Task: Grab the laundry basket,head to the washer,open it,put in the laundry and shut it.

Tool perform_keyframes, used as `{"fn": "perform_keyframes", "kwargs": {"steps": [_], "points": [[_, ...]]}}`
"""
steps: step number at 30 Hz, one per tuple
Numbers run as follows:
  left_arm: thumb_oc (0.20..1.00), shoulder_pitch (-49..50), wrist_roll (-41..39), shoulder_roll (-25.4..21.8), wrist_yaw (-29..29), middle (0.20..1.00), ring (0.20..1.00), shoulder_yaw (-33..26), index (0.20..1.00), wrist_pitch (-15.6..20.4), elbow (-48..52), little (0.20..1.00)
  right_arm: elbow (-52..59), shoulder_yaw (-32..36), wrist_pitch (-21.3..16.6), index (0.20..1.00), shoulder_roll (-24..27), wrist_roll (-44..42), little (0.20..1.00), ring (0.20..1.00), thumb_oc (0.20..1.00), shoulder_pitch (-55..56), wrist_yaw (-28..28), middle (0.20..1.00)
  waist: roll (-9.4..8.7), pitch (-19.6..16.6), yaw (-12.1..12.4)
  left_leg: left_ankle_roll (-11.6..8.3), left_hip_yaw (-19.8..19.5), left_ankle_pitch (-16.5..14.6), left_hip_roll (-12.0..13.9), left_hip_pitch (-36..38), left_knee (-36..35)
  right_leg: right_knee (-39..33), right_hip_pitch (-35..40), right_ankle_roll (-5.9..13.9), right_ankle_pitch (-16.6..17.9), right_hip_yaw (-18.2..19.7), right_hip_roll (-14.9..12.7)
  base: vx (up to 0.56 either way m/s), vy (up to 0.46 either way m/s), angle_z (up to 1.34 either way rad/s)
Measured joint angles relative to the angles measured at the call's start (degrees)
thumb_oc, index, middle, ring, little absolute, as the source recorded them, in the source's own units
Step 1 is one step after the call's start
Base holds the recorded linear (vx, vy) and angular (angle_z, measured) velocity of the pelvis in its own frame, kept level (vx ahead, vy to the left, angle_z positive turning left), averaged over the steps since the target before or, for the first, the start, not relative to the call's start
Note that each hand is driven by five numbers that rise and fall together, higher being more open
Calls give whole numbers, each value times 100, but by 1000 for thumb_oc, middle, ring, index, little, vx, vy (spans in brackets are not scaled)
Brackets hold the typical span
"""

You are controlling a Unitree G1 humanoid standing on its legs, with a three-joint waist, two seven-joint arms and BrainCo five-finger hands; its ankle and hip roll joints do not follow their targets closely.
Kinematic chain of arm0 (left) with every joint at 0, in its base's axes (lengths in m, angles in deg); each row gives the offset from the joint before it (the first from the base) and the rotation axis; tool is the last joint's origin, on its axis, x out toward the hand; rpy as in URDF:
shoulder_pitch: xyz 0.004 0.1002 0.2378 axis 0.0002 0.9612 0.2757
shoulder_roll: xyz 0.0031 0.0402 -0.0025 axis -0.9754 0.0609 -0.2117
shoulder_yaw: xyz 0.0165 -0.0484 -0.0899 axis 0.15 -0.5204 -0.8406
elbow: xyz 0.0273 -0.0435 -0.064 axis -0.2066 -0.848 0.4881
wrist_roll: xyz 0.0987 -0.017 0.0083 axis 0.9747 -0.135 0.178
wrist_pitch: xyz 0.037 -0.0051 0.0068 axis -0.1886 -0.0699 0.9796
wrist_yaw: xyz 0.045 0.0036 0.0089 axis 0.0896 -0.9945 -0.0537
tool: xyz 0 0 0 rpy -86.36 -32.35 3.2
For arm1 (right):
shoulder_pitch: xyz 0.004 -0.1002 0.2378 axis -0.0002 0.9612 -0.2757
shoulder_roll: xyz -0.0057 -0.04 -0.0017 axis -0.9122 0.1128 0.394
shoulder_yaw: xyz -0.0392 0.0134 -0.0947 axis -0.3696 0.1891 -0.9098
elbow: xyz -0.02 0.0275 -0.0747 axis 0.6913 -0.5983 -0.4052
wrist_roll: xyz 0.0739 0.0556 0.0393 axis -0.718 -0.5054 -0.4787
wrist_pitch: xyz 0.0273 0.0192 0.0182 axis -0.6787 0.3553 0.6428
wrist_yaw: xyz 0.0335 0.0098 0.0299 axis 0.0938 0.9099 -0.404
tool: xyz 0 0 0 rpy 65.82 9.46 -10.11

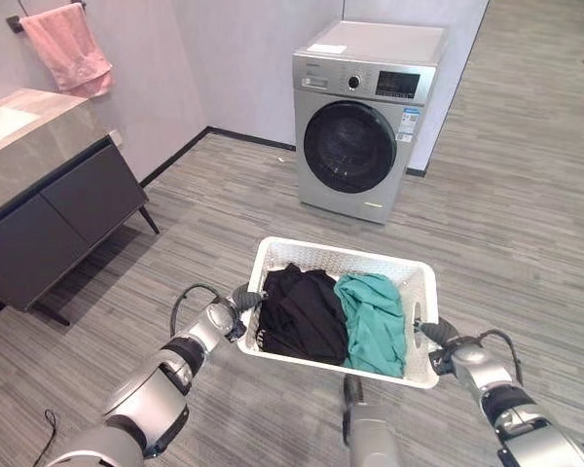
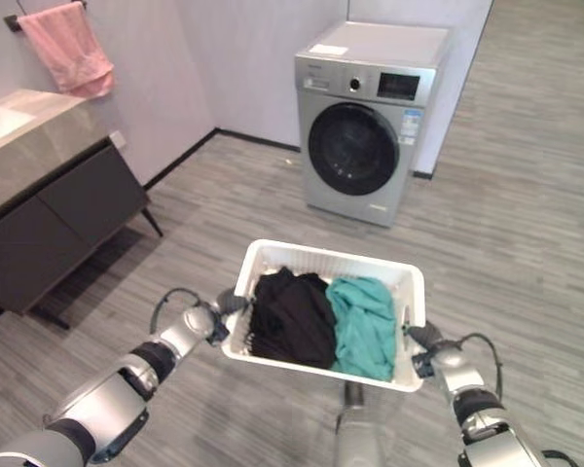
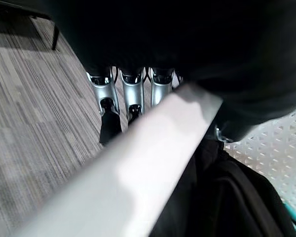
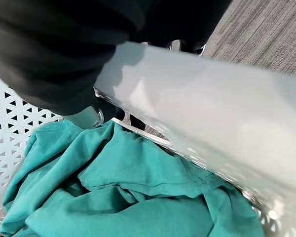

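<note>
A white perforated laundry basket (image 1: 302,255) hangs in front of me above the floor, carried between both hands. It holds black clothes (image 1: 302,313) on its left and a teal garment (image 1: 375,321) on its right. My left hand (image 1: 236,309) is curled round the basket's left rim (image 3: 138,163), its fingers (image 3: 133,91) under the edge. My right hand (image 1: 438,342) grips the right rim (image 4: 197,113). The silver washer (image 1: 365,117) stands ahead by the far wall, its round dark door (image 1: 348,146) shut.
A dark cabinet (image 1: 49,219) with a grey countertop and sink stands on thin legs at the left. A pink towel (image 1: 68,49) hangs on the wall above it. Grey wood-grain floor (image 1: 506,214) stretches between me and the washer.
</note>
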Motion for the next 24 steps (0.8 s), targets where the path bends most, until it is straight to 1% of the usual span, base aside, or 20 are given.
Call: {"fn": "perform_keyframes", "kwargs": {"steps": [1,2,3,4,5,7,8,10,11,12,13,14,15,16,17,18,20,22,23,24], "points": [[200,115,53,111,4,200,200,-10,200,18,-113,200,-5,-2,-2,200,45,52,200,200,200,84,-80,200,198,-186,-33,-280,-67,-357,272,299,23,306,164,91,257,-443,77,372,-193,20],[200,106,62,181,0,200,200,-9,200,19,-177,200,-90,2,-7,200,60,91,200,200,200,45,-64,200,297,-249,-32,-401,-91,-311,435,291,214,475,189,19,578,-598,177,393,-225,19],[200,103,67,200,1,200,200,-9,200,30,-180,200,-193,3,-8,200,67,92,200,200,200,-11,-89,200,298,-250,-47,-646,-142,-141,540,360,346,615,275,-134,759,-683,212,274,-176,15],[200,106,67,236,3,200,200,-46,200,31,-163,200,-178,-3,-4,200,120,92,200,200,200,-12,-98,200,306,-259,-49,-759,-131,-68,610,348,549,631,358,-310,861,-759,229,502,-316,12],[200,102,64,339,0,200,200,-115,200,31,-183,200,-121,-22,-4,200,251,99,200,200,200,-89,-90,200,433,-328,-42,-946,-108,350,877,265,1062,587,669,-696,578,-907,522,385,-241,2],[200,103,64,329,-10,200,200,-369,200,57,-169,200,118,-43,-8,200,327,108,200,200,200,-147,-77,200,426,-324,-33,-1157,-111,782,989,96,1683,467,938,-878,449,-926,726,339,-271,-20],[200,98,62,311,-30,200,200,-511,200,92,-159,200,211,-64,-50,200,367,115,200,200,200,-259,-11,200,382,-317,-38,-1292,-122,990,976,-118,2212,268,1278,-1067,387,-910,871,307,-299,-13],[200,81,59,323,-30,200,200,-512,200,132,-88,200,251,-53,-55,200,420,103,200,200,200,-256,33,200,349,-302,-45,-1416,-139,2145,1039,-722,3347,38,1619,-1188,303,-949,1014,162,-220,-12],[200,98,57,285,-28,200,200,-516,200,121,-64,200,265,-62,-59,200,413,101,200,200,200,-297,40,200,258,-270,3,-1448,-108,2107,1019,-1206,4154,-153,1873,-1238,386,-927,1051,151,-238,-17],[200,100,57,282,-12,200,200,-635,200,101,-7,200,369,-50,-78,200,445,98,200,200,200,-234,47,200,195,-257,-7,-1320,-147,2283,917,-1545,4385,-183,1933,-1388,269,-893,1053,205,-311,-6],[200,90,51,270,-16,200,200,-658,200,108,95,200,390,-18,-96,200,467,89,200,200,200,-205,42,200,155,-226,-13,-1155,-60,2648,918,-1968,4845,-280,2026,-1417,251,-920,1071,190,-163,-14],[200,102,51,221,-13,200,200,-658,200,65,113,200,373,-8,-95,200,391,89,200,200,200,-203,77,200,28,-135,95,-978,249,2361,923,-2410,5144,-436,2284,-1434,303,-868,1083,200,-161,-11],[200,101,51,199,-2,200,200,-655,200,62,133,200,433,1,-106,200,388,86,200,200,200,-118,89,200,-92,-81,85,-866,327,2284,962,-2668,5159,-502,2410,-1500,257,-905,1070,262,-108,-8],[200,97,50,170,-2,200,200,-629,200,62,224,200,466,12,-126,200,377,82,200,200,200,-36,121,200,-144,-63,94,-707,512,2170,1068,-2862,5042,-616,2522,-1549,198,-943,1073,153,7,19],[200,118,46,113,-2,200,200,-605,200,61,323,200,479,21,-127,200,340,68,200,200,200,-11,158,200,-236,-15,139,-647,664,2024,1148,-3080,4671,-704,2631,-1542,158,-948,1077,322,52,10],[200,126,34,92,-4,200,200,-602,200,42,331,200,543,95,-130,200,312,69,200,200,200,5,183,200,-275,12,162,-617,725,1902,1248,-3324,3652,-844,2737,-1474,228,-966,1143,216,69,-4],[200,118,9,71,-3,200,200,-578,200,45,337,200,554,143,-140,200,281,88,200,200,200,31,190,200,-205,28,208,-755,659,1994,1300,-3443,2405,-991,2894,-1464,192,-969,1265,240,72,-2],[200,117,4,62,-10,200,200,-527,200,50,316,200,552,145,-140,200,269,90,200,200,200,63,184,200,-173,42,252,-866,645,2110,1305,-3196,841,-1047,3033,-1446,133,-940,1344,291,76,-7],[200,127,3,56,-13,200,200,-421,200,51,311,200,513,147,-141,200,234,93,200,200,200,100,231,200,-109,54,313,-1026,536,2266,1322,-3042,-79,-1177,3247,-1363,57,-882,1447,239,49,-9],[200,126,2,56,-16,200,200,-397,200,52,312,200,510,148,-141,200,236,93,200,200,200,107,252,200,-63,67,320,-1069,526,2317,1335,-3053,-230,-1177,3319,-1355,6,-881,1496,252,58,-13]]}}
